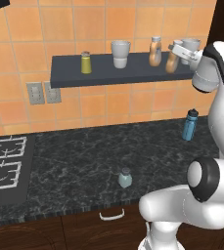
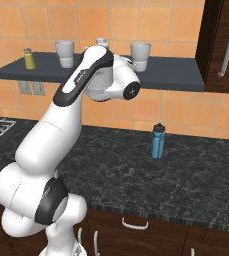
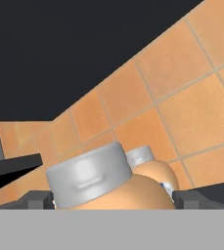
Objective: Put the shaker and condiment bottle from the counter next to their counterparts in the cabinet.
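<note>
the condiment bottle (image 1: 171, 62) is gripped in the hand (image 1: 178, 50), held tilted just beside the curvy orange bottle (image 1: 155, 51) on the cabinet (image 1: 69, 73).

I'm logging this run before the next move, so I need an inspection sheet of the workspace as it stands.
Surface: black speckled counter; stove burners at its left end.
Job's things: condiment bottle at the shelf, tilted, between the fingers beside the curvy orange bottle; shaker upright on the counter; yellow-green shaker on the shelf.
Clutter: blue bottle on the counter; two grey cups on the shelf.
Grippers: gripper shut on the condiment bottle.
Cables: nothing seen.
Surroundings: orange tiles, wall outlets, dark wood drawers.
</note>
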Controlling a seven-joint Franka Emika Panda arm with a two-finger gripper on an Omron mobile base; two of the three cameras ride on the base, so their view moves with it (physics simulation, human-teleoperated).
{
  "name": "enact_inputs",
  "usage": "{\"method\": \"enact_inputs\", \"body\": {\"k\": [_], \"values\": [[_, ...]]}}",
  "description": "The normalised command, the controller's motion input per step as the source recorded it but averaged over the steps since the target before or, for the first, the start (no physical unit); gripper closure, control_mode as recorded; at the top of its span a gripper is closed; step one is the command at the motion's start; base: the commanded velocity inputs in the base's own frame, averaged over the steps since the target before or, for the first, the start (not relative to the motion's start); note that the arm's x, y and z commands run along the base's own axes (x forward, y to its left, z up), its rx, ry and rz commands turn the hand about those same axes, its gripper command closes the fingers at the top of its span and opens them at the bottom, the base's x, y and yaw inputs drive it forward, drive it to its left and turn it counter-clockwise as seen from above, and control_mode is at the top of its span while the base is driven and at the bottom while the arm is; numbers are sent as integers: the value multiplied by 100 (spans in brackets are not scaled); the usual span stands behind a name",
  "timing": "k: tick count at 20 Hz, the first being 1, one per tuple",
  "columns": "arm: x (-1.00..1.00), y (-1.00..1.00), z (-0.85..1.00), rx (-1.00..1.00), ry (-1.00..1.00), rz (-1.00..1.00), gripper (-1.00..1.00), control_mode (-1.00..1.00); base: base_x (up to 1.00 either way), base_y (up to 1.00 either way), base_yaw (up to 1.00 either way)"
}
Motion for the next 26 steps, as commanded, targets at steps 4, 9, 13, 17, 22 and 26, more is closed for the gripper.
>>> {"method": "enact_inputs", "body": {"k": [4,9,13,17,22,26], "values": [[0,0,0,0,0,0,100,-100,0,0,0],[0,0,-2,0,0,0,100,-100,0,0,0],[4,0,-19,0,0,0,100,-100,0,0,0],[6,3,-22,0,0,0,100,-100,0,0,0],[13,0,-4,0,0,0,100,-100,0,0,0],[28,3,0,0,0,0,100,-100,0,0,0]]}}
